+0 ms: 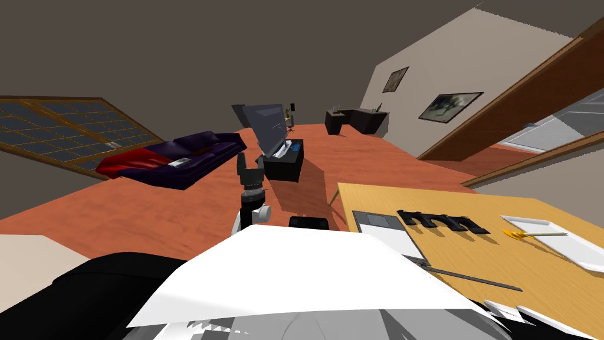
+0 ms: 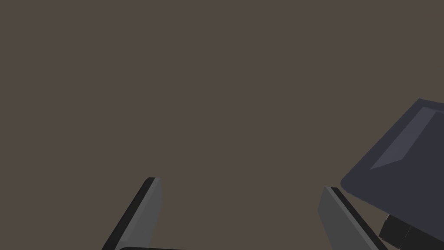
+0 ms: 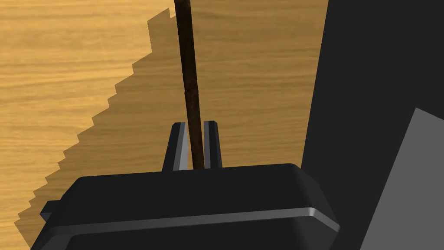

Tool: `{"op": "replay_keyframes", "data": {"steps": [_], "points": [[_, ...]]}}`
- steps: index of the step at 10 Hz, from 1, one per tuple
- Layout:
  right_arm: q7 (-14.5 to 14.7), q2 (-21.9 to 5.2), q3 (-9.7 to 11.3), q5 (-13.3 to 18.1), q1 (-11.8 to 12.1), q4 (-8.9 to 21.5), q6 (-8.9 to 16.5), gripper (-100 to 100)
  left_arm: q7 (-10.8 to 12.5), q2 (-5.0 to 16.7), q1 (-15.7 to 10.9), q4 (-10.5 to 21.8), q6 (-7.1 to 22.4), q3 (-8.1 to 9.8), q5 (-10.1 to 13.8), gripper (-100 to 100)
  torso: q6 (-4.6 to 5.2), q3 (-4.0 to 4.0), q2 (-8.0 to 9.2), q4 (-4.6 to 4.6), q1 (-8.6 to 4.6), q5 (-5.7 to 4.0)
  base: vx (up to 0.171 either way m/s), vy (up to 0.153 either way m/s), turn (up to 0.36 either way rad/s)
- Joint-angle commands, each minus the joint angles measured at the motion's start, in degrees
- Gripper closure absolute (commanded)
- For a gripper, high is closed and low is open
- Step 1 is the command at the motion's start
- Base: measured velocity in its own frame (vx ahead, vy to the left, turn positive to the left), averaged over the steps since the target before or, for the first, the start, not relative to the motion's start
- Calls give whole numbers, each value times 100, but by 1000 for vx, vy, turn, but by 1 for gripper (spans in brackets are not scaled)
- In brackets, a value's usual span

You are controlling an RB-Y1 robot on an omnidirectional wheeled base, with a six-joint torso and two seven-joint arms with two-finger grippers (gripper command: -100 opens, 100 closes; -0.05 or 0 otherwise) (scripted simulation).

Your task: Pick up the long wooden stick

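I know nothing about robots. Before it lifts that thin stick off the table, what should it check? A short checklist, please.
1. Right gripper shut on the stick, fingers pressing both its sides: not yet.
2. Stick sits centred between the fingers: ok.
3. Hold is near the stick's middle, so it won't tip: cannot tell; the stick's near end is hidden.
4. Black object and white tray lie apart from the stick on the table: ok.
5. Left gripper open, empty and away from the table: ok.
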Motion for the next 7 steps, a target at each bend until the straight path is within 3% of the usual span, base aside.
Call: {"op": "replay_keyframes", "data": {"steps": [1,5,6,7], "points": [[-15,-66,-6,-7,44,-165,85,100,0,0,0,0,0,0,0,0,0,0,0,0,0,0,24,8,32],[457,-276,-28,-3,180,-277,-38,100,0,0,0,0,0,0,0,0,6,7,12,2,1,0,97,5,-186],[325,-306,-29,-12,203,-418,63,100,0,0,1,0,0,0,0,0,14,4,9,-1,2,1,52,11,-60],[351,-312,-29,-12,213,-422,62,0,0,0,-1,0,0,0,0,0,4,11,21,3,0,0,7,3,10]]}}
